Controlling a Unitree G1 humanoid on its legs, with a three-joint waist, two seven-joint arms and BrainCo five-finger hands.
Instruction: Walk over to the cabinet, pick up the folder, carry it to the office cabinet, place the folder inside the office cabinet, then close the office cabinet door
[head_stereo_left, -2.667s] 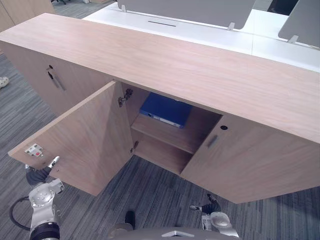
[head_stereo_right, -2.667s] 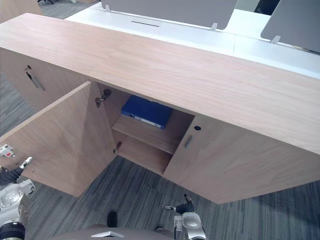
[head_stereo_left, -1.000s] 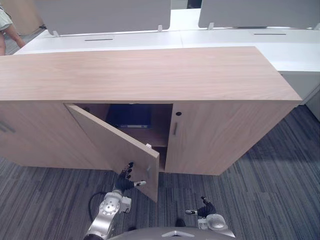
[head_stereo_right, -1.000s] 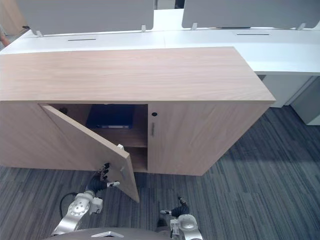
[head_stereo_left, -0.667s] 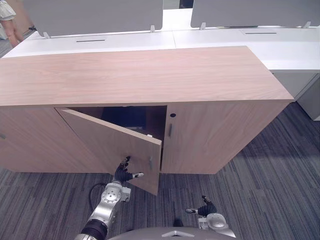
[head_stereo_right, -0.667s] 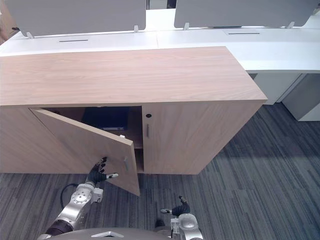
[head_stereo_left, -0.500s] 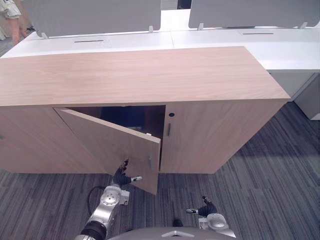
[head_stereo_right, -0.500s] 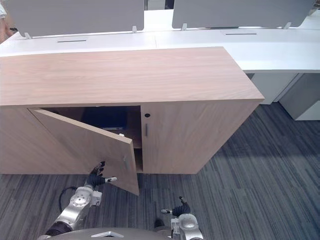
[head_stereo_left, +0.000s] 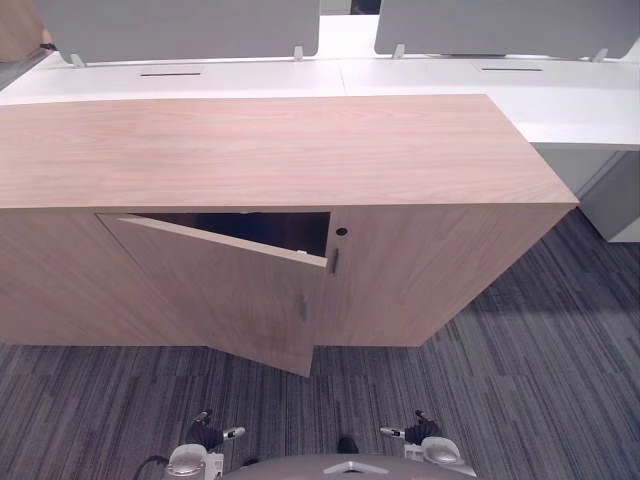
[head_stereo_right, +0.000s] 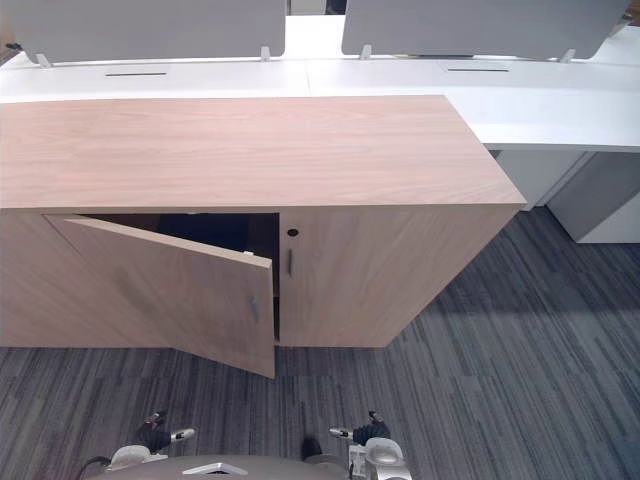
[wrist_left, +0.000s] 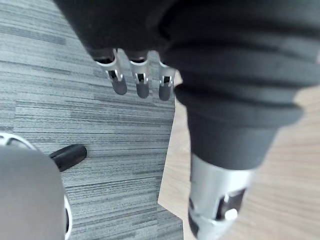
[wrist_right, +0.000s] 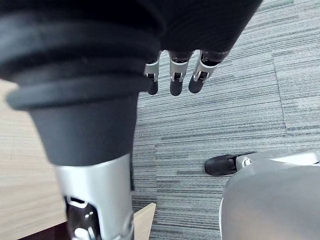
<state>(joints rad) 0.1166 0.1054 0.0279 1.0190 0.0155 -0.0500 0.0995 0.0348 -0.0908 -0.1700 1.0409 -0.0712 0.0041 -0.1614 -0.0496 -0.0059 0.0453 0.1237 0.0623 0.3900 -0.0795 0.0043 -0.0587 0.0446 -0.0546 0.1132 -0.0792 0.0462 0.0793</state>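
Where the left hand (wrist_left: 141, 76) hangs low over the grey carpet (head_stereo_left: 520, 400), we find its fingers (wrist_left: 120, 82) straight and loosely parted, the thumb set apart from them. It holds nothing and touches nothing. It stands well apart from the door's lower corner.

The right hand (wrist_right: 172, 75) hangs low on the other side, clear of the cabinet front. Its fingers (wrist_right: 196, 80) are straight and relaxed, side by side, with the thumb apart, and nothing is in its grasp.

The office cabinet (head_stereo_left: 270, 150) is a long, low unit in light wood grain, set against white desks (head_stereo_left: 560, 95) with grey screens (head_stereo_left: 180, 25). Its door (head_stereo_left: 220, 290) is ajar and not yet shut. The hinged side sits at the robot's left, and the free edge swings out towards the robot at the right. A small bar handle (head_stereo_left: 304, 308) sits near that free edge. The neighbouring door (head_stereo_left: 440, 275) is closed flush and carries its own handle (head_stereo_left: 335, 261) below a round lock hole (head_stereo_left: 342, 231).

Between the door's top edge and the cabinet top we see a narrow wedge of dark interior (head_stereo_left: 262, 224). We cannot tell from that gap whether the folder lies inside.
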